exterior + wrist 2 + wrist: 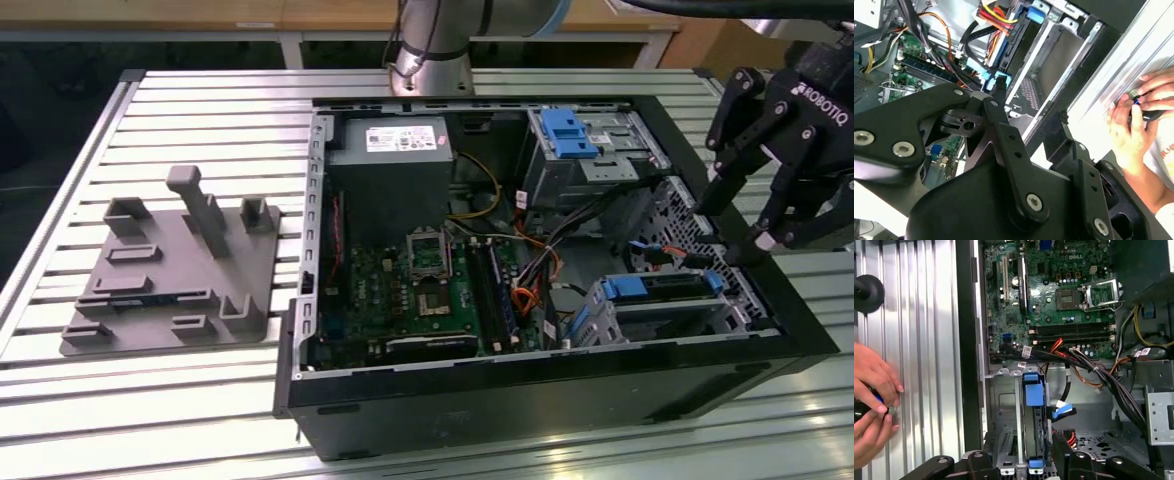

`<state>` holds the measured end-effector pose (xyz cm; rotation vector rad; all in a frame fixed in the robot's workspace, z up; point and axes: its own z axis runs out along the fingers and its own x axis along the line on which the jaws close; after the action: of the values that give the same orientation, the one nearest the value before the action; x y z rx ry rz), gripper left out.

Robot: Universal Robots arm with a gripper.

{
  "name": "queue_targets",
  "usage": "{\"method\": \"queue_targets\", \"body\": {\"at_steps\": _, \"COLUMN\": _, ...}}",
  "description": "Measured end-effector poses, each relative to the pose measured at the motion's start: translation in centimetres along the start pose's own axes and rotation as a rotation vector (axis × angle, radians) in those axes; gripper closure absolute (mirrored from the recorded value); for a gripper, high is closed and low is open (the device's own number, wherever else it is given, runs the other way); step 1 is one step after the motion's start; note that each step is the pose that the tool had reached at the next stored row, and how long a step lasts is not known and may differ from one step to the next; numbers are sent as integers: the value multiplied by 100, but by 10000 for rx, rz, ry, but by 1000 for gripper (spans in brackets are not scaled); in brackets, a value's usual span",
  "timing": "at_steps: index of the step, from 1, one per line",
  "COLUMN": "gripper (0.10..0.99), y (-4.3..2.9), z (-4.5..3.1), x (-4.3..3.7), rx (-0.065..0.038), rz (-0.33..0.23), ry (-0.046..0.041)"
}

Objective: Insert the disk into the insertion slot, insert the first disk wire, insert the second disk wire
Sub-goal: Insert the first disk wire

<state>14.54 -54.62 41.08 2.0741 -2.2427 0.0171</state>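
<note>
The disk (663,288) lies in the insertion slot (674,318), at the case's (534,400) near corner on the exterior view's right — blue carrier ends showing. The gripper (737,228) hangs over that corner's edge, jaws spread and empty. I judge the disk stiff, dense, smooth and shock-shy; its carrier's sides are the place to hold. Sheet-metal walls and cables (534,275) crowd it — free room lies upward. Two hands hold a small dark object over the counter (200,420) beside the case.

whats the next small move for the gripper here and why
Probably ease the open gripper down toward the blue-tipped cable: the disk sits in the insertion slot, and that connector seems to hang loose beside it, unplugged.
</note>
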Motion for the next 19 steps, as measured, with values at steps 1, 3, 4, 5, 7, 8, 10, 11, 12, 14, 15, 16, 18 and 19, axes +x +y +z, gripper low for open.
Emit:
{"method": "queue_targets", "body": {"at_steps": 1, "gripper": 529, "y": -29, "z": 1, "x": -3, "rx": -25, "rz": -1, "ry": 40}}
{"method": "queue_targets", "body": {"at_steps": 3, "gripper": 529, "y": -83, "z": 4, "x": -8, "rx": -76, "rz": 0, "ry": 142}}
{"method": "queue_targets", "body": {"at_steps": 4, "gripper": 529, "y": -104, "z": 6, "x": -12, "rx": -92, "rz": 2, "ry": 204}}
{"method": "queue_targets", "body": {"at_steps": 5, "gripper": 529, "y": -122, "z": 10, "x": -16, "rx": -99, "rz": 4, "ry": 234}}
{"method": "queue_targets", "body": {"at_steps": 7, "gripper": 529, "y": -176, "z": 25, "x": -25, "rx": -109, "rz": -18, "ry": 232}}
{"method": "queue_targets", "body": {"at_steps": 8, "gripper": 529, "y": -203, "z": 30, "x": -29, "rx": -113, "rz": -38, "ry": 220}}
{"method": "queue_targets", "body": {"at_steps": 10, "gripper": 529, "y": -264, "z": 37, "x": -35, "rx": -124, "rz": -81, "ry": 179}}
{"method": "queue_targets", "body": {"at_steps": 11, "gripper": 529, "y": -290, "z": 41, "x": -38, "rx": -127, "rz": -101, "ry": 154}}
{"method": "queue_targets", "body": {"at_steps": 12, "gripper": 529, "y": -315, "z": 47, "x": -40, "rx": -132, "rz": -113, "ry": 120}}
{"method": "queue_targets", "body": {"at_steps": 14, "gripper": 529, "y": -325, "z": 66, "x": -43, "rx": -141, "rz": -120, "ry": 24}}
{"method": "queue_targets", "body": {"at_steps": 15, "gripper": 529, "y": -327, "z": 78, "x": -44, "rx": -142, "rz": -122, "ry": -9}}
{"method": "queue_targets", "body": {"at_steps": 16, "gripper": 529, "y": -327, "z": 86, "x": -51, "rx": -143, "rz": -123, "ry": -15}}
{"method": "queue_targets", "body": {"at_steps": 18, "gripper": 529, "y": -329, "z": 97, "x": -107, "rx": -141, "rz": -124, "ry": -13}}
{"method": "queue_targets", "body": {"at_steps": 19, "gripper": 529, "y": -328, "z": 103, "x": -141, "rx": -142, "rz": -124, "ry": -14}}
